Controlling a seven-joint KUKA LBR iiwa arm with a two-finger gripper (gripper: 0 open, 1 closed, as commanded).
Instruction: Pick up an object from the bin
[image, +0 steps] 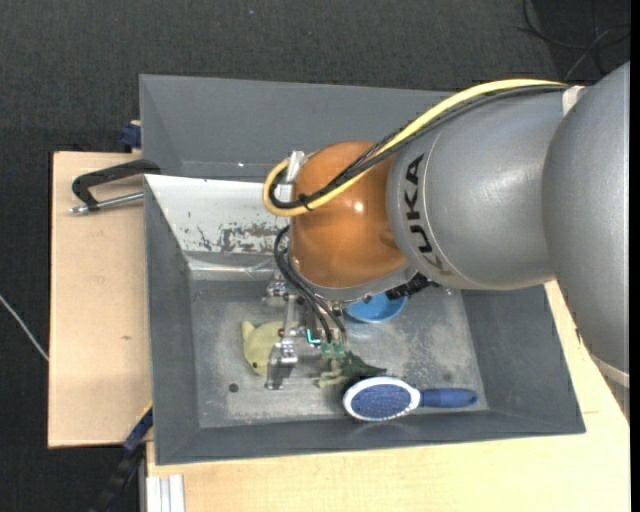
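Blue oval brush (405, 399) lying flat, blue round thing (375, 309) farther back

Black "UKA" letters, part of KUKA logo, on grey arm (500, 190), no other legible txt

One camera watches me. It sits up high over the bin (165, 300) and looks down into it. It leans in a little from the near side, so it sees a lot of the inside of the far wall (230, 125) and just a thin bit of the near wall (400, 430). The camera is quite near, and the bin takes up most of what it sees. My arm (500, 190) comes in from the right. It is high up by the camera, so it looks very big and hides the bin's far right corner. My orange cover (345, 225) hides the middle of the far wall. My gripper (283, 352) peeks out under it.
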